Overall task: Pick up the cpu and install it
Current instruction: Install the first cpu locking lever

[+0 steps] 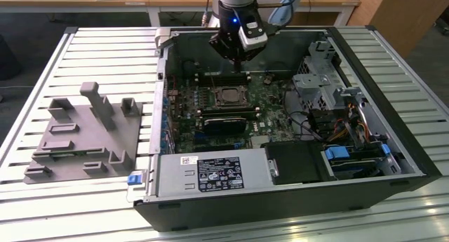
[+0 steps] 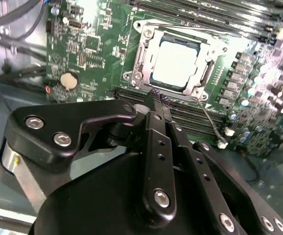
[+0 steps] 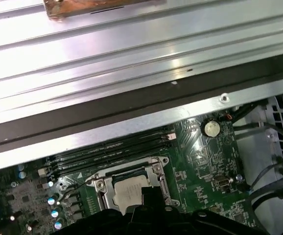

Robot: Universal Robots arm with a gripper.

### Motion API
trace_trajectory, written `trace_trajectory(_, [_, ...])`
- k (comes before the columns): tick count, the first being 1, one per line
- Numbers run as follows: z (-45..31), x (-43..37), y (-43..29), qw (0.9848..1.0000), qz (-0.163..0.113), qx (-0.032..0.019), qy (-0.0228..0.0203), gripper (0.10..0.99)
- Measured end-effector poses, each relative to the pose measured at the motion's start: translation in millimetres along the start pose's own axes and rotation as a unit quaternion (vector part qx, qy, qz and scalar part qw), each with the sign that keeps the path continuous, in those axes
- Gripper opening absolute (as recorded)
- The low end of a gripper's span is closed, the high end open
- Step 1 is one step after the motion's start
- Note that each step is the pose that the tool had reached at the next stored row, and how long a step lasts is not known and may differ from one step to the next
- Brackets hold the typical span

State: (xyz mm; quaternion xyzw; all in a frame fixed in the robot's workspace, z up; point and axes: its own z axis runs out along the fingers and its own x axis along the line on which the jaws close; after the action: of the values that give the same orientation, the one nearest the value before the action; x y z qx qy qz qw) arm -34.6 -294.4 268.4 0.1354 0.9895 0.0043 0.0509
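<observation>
The cpu (image 1: 228, 95) lies flat in the motherboard socket inside the open computer case (image 1: 393, 126), its pale silvery top facing up. In both wrist views the cpu (image 2: 177, 62) (image 3: 130, 190) sits within the socket's metal frame (image 2: 140, 58). My gripper (image 1: 239, 67) hangs a little above the board, just behind the socket on the side of the memory slots (image 2: 200, 115). Its black fingers (image 2: 157, 128) are closed together with nothing between them, and the gripper (image 2: 155, 96) tip points at the socket's edge.
A grey plastic tray (image 1: 84, 142) with upright posts lies on the slatted table at the exterior view's left. Inside the case are a long black card (image 1: 226, 124), a power supply (image 1: 210, 173), a metal drive cage (image 1: 317, 84) and loose cables (image 1: 329, 127).
</observation>
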Motion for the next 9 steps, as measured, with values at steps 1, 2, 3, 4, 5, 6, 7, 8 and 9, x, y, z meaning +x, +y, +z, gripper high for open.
trace_trajectory(1, [0.1, 0.0, 0.0, 1.0, -0.009, -0.0009, 0.0002, 0.106])
trace_trajectory(2, [0.2, 0.0, 0.0, 0.9998, -0.018, -0.0018, 0.0004, 0.106])
trace_trajectory(3, [0.3, 0.0, 0.0, 0.9996, -0.027, -0.0028, 0.0006, 0.106])
trace_trajectory(4, [0.4, 0.0, 0.0, 0.9993, -0.036, -0.0036, 0.0008, 0.106])
trace_trajectory(5, [0.6, 0.1, 0.0, 0.999, -0.045, -0.0045, 0.001, 0.106])
trace_trajectory(6, [0.7, 0.1, 0.0, 0.9985, -0.054, -0.0054, 0.0012, 0.106])
trace_trajectory(7, [0.9, 0.1, 0.0, 0.998, -0.063, -0.0063, 0.0014, 0.106])
trace_trajectory(8, [1.0, 0.1, 0.0, 0.9973, -0.072, -0.0072, 0.0016, 0.106])
trace_trajectory(9, [1.1, 0.1, 0.0, 0.9967, -0.081, -0.008, 0.0018, 0.106])
